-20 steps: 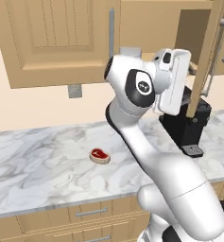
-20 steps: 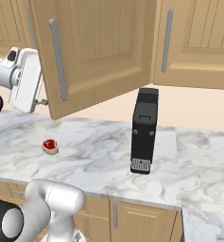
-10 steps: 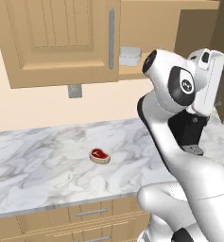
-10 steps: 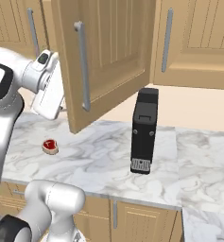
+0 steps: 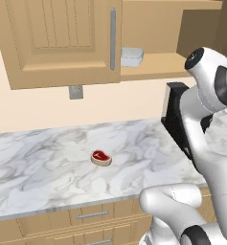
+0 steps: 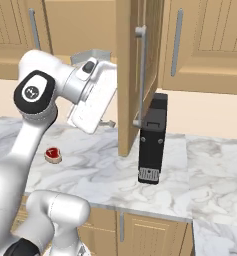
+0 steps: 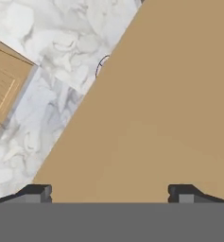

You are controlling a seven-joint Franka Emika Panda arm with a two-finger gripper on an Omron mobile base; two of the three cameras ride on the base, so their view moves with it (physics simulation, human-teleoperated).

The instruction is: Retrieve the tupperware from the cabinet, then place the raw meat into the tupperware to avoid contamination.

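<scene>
**Cabinet Open, Tupperware Waiting on the Shelf**

Largest first: light-wood cabinet (image 5: 67,43) on the wall, one door swung out edge-on (image 6: 132,75), wooden shelf exposed. Below, marble counter (image 5: 48,167), with a tall black coffee machine (image 6: 152,140) standing at its back. Beside the open door, gripper (image 7: 108,191) empty, jaws spread wide, nothing between them; plain tan wood just ahead of the fingertips (image 7: 38,191).

On the shelf, just right of the closed door's handle, the tupperware (image 5: 132,56): pale, shallow, rounded at the corners. Probably light and fairly stiff, though thin plastic walls may flex and slide under a hard pinch; best taken across the short sides or by one rim, squarely, with modest force.

Smallest: the raw meat (image 5: 101,157), lying flat mid-counter, well apart from the container. Likely soft, slick and low-lying; best pinched across the narrow width at the fat rim.
</scene>
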